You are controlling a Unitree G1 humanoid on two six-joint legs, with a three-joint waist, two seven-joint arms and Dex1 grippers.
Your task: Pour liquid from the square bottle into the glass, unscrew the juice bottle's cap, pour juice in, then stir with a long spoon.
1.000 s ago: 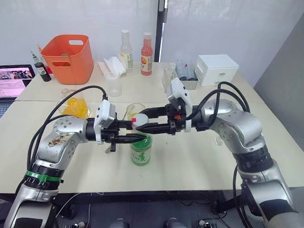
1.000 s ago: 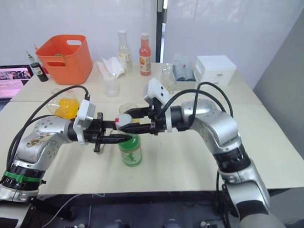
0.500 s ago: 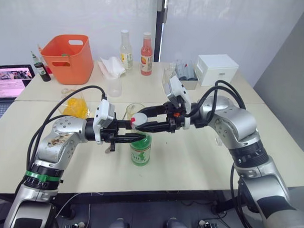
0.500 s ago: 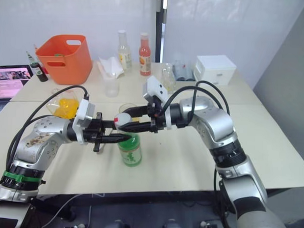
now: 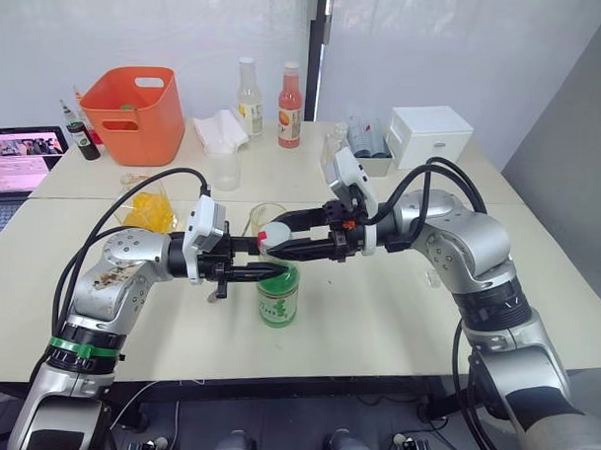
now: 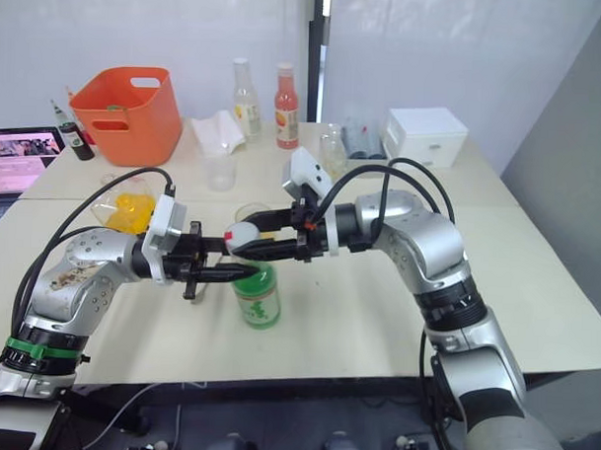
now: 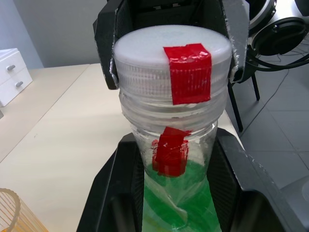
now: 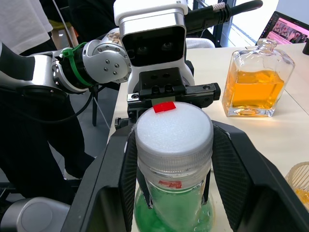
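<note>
Gripping the juice bottle [image 5: 278, 298] at its neck, my left gripper [image 5: 269, 273] has a black finger [image 7: 116, 193] pressed on each side of the clear plastic, just below the threads. My right gripper [image 5: 278, 244] comes in from the opposite side, directly above the left one, and pinches the cap [image 7: 173, 63]; its fingers [image 8: 231, 179] flank the white cap [image 8: 174, 135] on both sides. The cap sits on the neck; whether its threads are loosened cannot be judged. Red tape marks the cap top and the neck. The bottle stands upright on the table [image 5: 376, 317], its lower body and label in plain view below my left fingers. The glass [image 5: 266, 219] stands just beyond both grippers, largely screened by them; its lower half is not visible. The square bottle [image 8: 258, 82] stands further out on my left arm's side, its stopper off. I cannot make out the long spoon.
</note>
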